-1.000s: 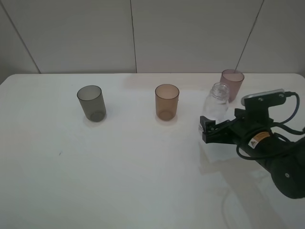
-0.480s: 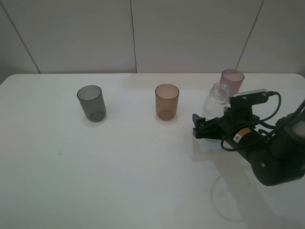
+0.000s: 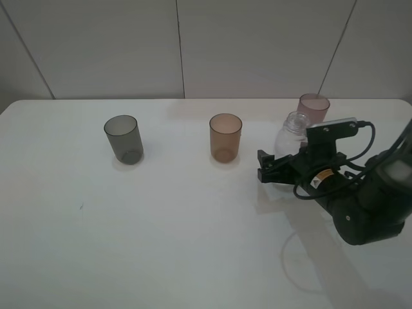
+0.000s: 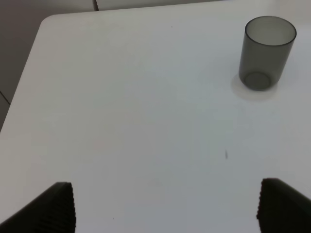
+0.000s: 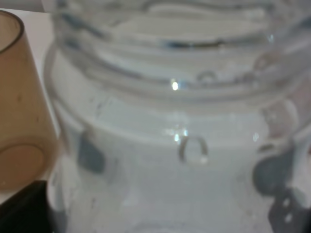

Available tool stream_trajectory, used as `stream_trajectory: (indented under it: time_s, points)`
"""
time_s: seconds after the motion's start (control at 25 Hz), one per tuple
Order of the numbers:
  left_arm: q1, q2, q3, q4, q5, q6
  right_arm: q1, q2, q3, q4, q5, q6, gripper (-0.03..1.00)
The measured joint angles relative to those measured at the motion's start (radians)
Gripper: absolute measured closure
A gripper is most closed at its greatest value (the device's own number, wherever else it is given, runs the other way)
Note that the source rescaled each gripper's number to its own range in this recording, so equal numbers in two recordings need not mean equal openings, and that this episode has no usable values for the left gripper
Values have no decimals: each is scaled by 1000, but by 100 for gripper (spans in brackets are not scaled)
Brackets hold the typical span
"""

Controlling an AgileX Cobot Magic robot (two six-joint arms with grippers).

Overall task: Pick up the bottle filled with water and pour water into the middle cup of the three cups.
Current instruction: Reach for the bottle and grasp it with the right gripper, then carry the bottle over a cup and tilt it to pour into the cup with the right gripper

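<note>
Bottle (image 3: 288, 138): upright near the worktop's (image 3: 161, 244) far right corner, between the right pincer's jaws.
Right pincer (image 3: 267, 168): straddles bottle; whether it is clamped cannot be told.
Left pincer (image 4: 165, 208): wide apart.
Middle cup (image 3: 225, 137): by far edge.

Looks like a robotics lab or test bench: plain white surface (image 3: 161, 225) against a pale panelled wall (image 3: 257, 45) with dark seams, black robot arm (image 3: 364, 212) trailing loose cables (image 3: 371, 131), three translucent plastic tumblers (image 3: 225, 137) set out well apart in a row.
</note>
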Motion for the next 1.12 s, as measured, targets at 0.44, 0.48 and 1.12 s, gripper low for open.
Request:
stream_trajectory:
  time_s: [0.44, 0.48, 1.12]
  points:
    - [0, 0, 0, 0, 0, 0, 0, 0, 0, 2, 0, 0, 96]
    - [0, 0, 0, 0, 0, 0, 0, 0, 0, 2, 0, 0, 96]
    - [0, 0, 0, 0, 0, 0, 0, -25, 0, 12, 14, -1, 96]
